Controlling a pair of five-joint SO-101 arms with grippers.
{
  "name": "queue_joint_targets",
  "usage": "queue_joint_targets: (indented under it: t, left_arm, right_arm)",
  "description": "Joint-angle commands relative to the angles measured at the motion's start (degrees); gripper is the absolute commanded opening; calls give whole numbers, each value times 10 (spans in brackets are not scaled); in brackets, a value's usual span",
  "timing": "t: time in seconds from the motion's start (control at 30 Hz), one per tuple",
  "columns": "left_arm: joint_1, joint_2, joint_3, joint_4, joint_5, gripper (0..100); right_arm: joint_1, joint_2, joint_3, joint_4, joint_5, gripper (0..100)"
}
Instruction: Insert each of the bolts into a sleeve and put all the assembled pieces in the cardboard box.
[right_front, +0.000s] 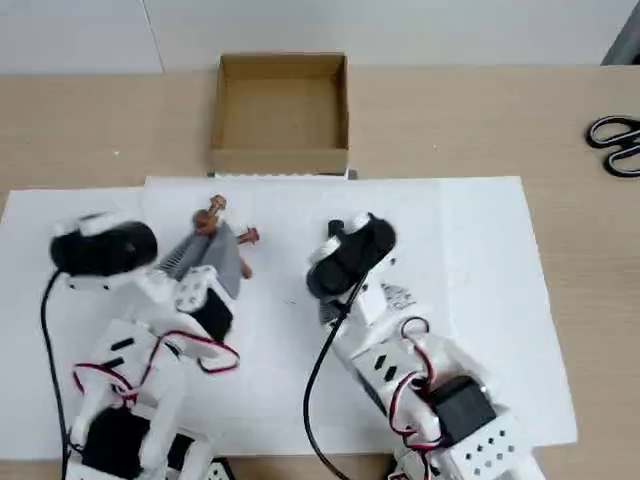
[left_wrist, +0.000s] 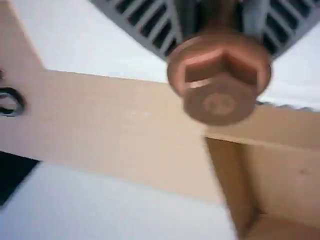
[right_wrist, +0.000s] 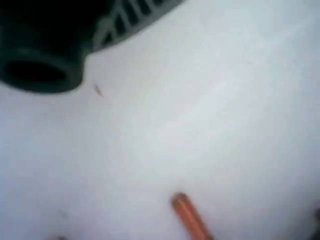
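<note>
Left pincer (right_front: 214, 240) pinches a copper bolt (left_wrist: 218, 80) head-up over the white sheet (right_front: 480, 260), near side of the cardboard box (right_front: 280, 160); right pincer (right_wrist: 90, 40) grips a black sleeve (right_wrist: 40, 65), with a loose bolt (right_front: 248, 237) lying between the arms.

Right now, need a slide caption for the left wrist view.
Left gripper grips copper-coloured hex-head bolt; brown cardboard box beyond.
</note>
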Motion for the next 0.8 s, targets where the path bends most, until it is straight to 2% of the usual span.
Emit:
queue_joint_targets:
  t: [0.0,0.2,0.43,0.77]
  left_arm:
    - [37,-40,10,-30,4,5]
    - [52,-66,44,-30,5,5]
    - [54,-76,46,-30,49,5]
    - [55,-75,46,-30,50,5]
  right_arm:
    - [-33,-31,24,-56,-5,2]
    - [-59,-87,84,-120,-4,2]
    - [-85,-167,142,-122,-4,2]
    - [-118,-221,164,-122,-3,2]
